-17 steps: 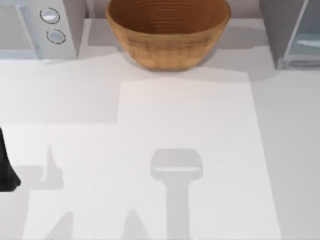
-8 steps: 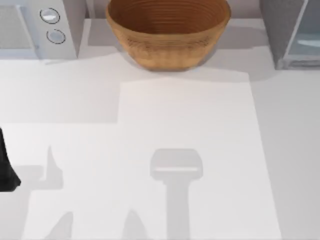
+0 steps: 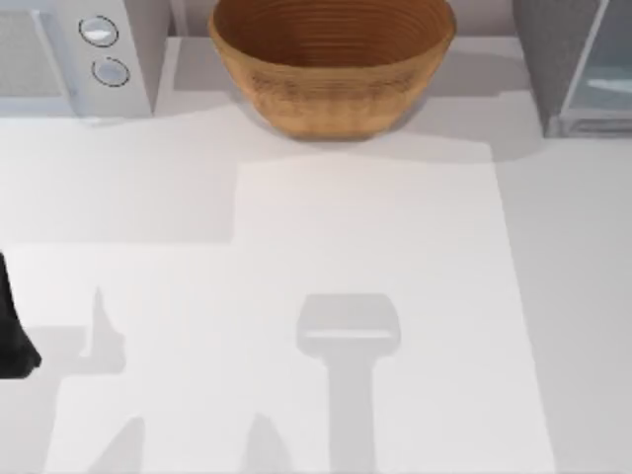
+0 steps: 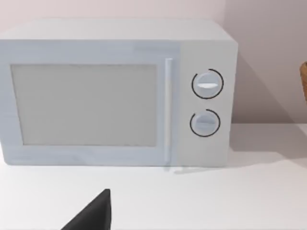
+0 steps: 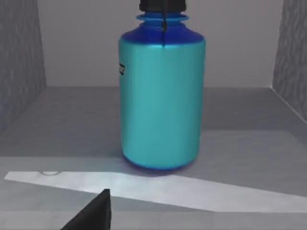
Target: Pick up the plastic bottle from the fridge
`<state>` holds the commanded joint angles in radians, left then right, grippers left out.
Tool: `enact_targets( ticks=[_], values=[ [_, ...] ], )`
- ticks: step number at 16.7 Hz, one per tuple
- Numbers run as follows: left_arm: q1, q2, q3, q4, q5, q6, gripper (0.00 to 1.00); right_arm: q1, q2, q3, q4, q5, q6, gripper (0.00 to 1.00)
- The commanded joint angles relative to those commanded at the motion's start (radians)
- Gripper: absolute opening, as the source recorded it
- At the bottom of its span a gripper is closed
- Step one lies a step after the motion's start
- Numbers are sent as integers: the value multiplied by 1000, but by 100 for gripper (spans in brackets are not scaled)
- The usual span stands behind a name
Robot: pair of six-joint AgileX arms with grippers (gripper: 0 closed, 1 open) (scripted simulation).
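Note:
The plastic bottle (image 5: pixel 162 96) stands upright on the grey floor of the fridge (image 5: pixel 249 129). It has a teal-blue body and a dark cap (image 5: pixel 163 5). My right gripper (image 5: pixel 93 213) shows as a dark wedge, close in front of the bottle and apart from it. In the top view the fridge (image 3: pixel 578 69) stands at the table's back right, with its pale glassy panel towards the right edge. My left arm (image 3: pixel 12 341) rests at the table's left edge, and its gripper (image 4: pixel 93 213) faces the grey box with two knobs.
A grey box with two round silver knobs (image 3: pixel 79 54) stands at the back left. A big woven brown basket bowl (image 3: pixel 331 64) sits at the back middle. The fridge's grey walls (image 5: pixel 19 67) flank the bottle on both sides.

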<state>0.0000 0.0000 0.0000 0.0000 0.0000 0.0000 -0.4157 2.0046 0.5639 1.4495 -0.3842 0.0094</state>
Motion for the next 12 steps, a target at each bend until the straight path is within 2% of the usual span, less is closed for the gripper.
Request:
enact_targets(
  ticks=[6,12],
  values=[
    [0,0,0,0,0,0,100,134,189,411,-210,138,1,100],
    [0,0,0,0,0,0,100,170,227,491,-270,175,1,100]
  ],
)
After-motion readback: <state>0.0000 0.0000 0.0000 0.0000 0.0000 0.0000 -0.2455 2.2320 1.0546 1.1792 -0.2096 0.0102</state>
